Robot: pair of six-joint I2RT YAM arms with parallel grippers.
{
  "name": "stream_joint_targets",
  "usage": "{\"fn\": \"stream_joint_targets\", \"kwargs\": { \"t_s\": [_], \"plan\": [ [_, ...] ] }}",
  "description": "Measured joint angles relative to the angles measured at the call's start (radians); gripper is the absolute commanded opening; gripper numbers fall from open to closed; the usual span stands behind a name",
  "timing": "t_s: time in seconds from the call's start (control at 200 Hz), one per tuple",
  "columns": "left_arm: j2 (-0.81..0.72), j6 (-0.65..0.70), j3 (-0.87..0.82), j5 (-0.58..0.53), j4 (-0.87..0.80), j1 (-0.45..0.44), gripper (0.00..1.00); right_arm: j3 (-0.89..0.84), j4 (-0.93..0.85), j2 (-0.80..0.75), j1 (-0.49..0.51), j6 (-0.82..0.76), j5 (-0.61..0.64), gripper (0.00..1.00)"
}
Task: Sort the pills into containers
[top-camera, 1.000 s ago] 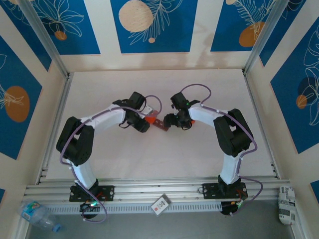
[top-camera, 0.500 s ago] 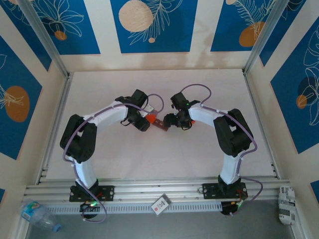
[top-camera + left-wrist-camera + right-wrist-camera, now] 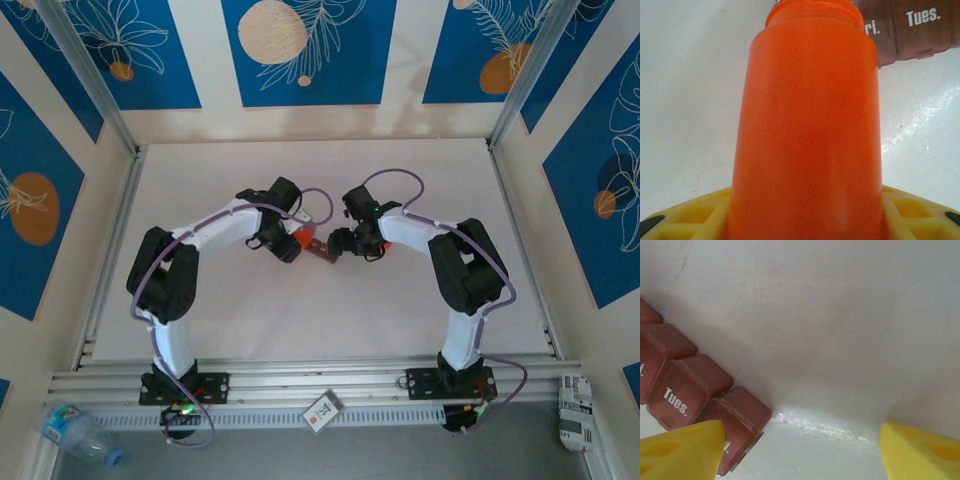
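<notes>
Pour step, prob.: left end effector [image 3: 287, 246] pinches orange bottle [image 3: 807, 125], mouth toward containers [image 3: 914, 27] at upper right of left wrist view. Right end effector [image 3: 800, 452] spread wide, one finger just beside strip's end, lower left. Next: steady strip, tip bottle over one compartment w/o spilling onto desk [image 3: 850, 315].

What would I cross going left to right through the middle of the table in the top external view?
left arm → orange bottle → containers → right arm
</notes>
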Motion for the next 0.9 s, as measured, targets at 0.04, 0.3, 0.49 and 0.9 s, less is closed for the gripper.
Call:
{"fn": "stream_joint_targets", "kwargs": {
  "t_s": [0.04,0.3,0.49,0.9],
  "plan": [
    [0.003,0.003,0.004,-0.002,-0.006,-0.002,0.0,0.0,0.0,0.0,0.0,0.0,0.0,0.81],
    [0.012,0.018,0.019,-0.014,-0.022,-0.008,0.0,0.0,0.0,0.0,0.0,0.003,0.0,0.81],
    [0.019,0.021,0.033,-0.023,-0.035,-0.011,0.0,-0.001,0.001,0.0,0.0,0.005,0.0,0.81],
    [0.047,0.026,0.075,-0.051,-0.055,-0.019,0.0,-0.002,0.003,0.0,0.0,0.007,-0.002,0.81]
  ]
}}
